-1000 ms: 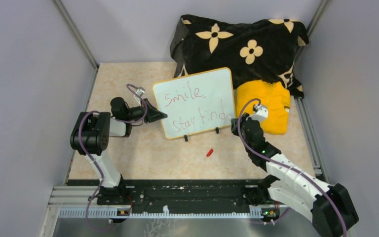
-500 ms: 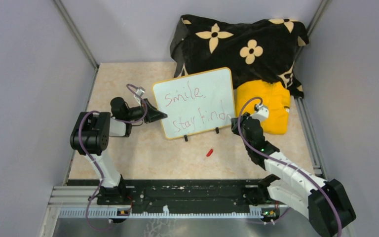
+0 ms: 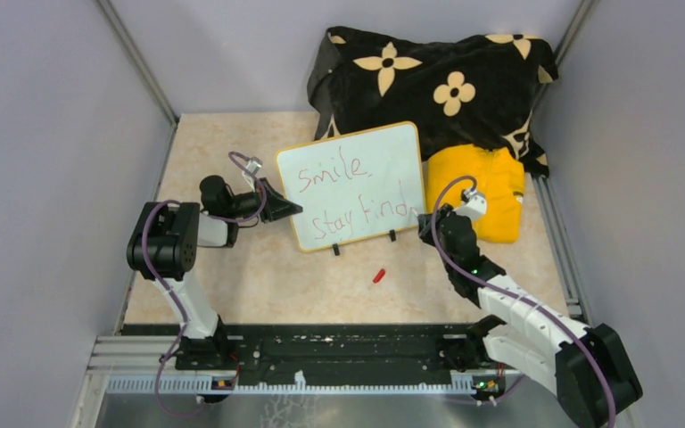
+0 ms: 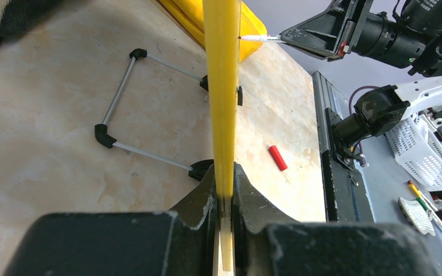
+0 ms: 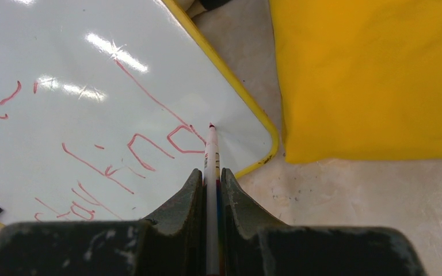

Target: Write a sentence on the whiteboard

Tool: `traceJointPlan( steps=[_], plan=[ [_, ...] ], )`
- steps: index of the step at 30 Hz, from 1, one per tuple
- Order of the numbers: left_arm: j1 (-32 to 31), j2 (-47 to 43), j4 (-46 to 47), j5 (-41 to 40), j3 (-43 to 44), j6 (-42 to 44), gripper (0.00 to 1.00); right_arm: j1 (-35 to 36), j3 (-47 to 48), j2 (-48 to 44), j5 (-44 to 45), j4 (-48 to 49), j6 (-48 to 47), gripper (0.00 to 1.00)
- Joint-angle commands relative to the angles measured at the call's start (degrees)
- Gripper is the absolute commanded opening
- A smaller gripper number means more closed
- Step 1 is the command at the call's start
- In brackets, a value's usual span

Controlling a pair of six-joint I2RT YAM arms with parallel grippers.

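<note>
The whiteboard (image 3: 357, 183) stands upright on two black feet, tan-yellow framed, mid-table. Red handwriting on it reads "smile" (image 3: 330, 171) above "stay kind" (image 3: 359, 216). My left gripper (image 3: 287, 210) is shut on the board's left edge; the left wrist view shows the yellow frame (image 4: 221, 86) edge-on between the jaws. My right gripper (image 3: 425, 223) is shut on a slim red-and-white marker pen (image 5: 210, 155), its tip touching the board near its lower right corner, by the last red letter (image 5: 178, 140).
A red marker cap (image 3: 378, 275) lies on the table in front of the board, also in the left wrist view (image 4: 277, 157). A yellow cloth (image 3: 477, 192) lies right of the board, a black flowered blanket (image 3: 437, 80) behind it. Grey walls enclose the table.
The right arm has shifted slightly; the pen tip stays at the board's lower right. The left arm and the board have not moved.
</note>
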Motion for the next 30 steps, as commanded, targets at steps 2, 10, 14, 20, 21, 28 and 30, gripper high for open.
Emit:
traceJointPlan(
  steps=[2,10,14,20,21,28,30],
  plan=[
    [-0.58,2.43,-6.13,-2.27,-0.46,3.60,0.00,-0.30,-1.71,-1.99,-0.69,0.12,0.92,0.00],
    [-0.58,2.19,-5.95,-2.42,-0.60,3.66,0.00,-0.27,0.76,-7.93,-1.75,-4.06,1.20,0.00],
    [-0.58,2.09,-5.42,-2.46,-0.81,3.43,0.01,-0.24,3.18,-12.35,-3.55,-6.40,0.17,0.00],
    [-0.58,1.34,-4.92,-3.48,-1.38,3.23,0.41,-0.27,7.12,-14.61,-9.51,-9.76,-3.34,0.00],
    [-0.58,1.12,-4.96,-3.67,-1.46,3.31,0.48,-0.28,7.66,-14.61,-10.34,-10.25,-3.53,0.00],
    [-0.60,-0.90,-7.98,-5.41,-2.11,5.53,0.99,-0.24,8.33,-16.11,-12.20,-11.53,-4.65,0.00],
    [-0.58,-1.77,-9.62,-5.94,-2.19,6.46,0.99,-0.23,8.68,-16.63,-12.59,-11.57,-5.11,0.00]
  ],
)
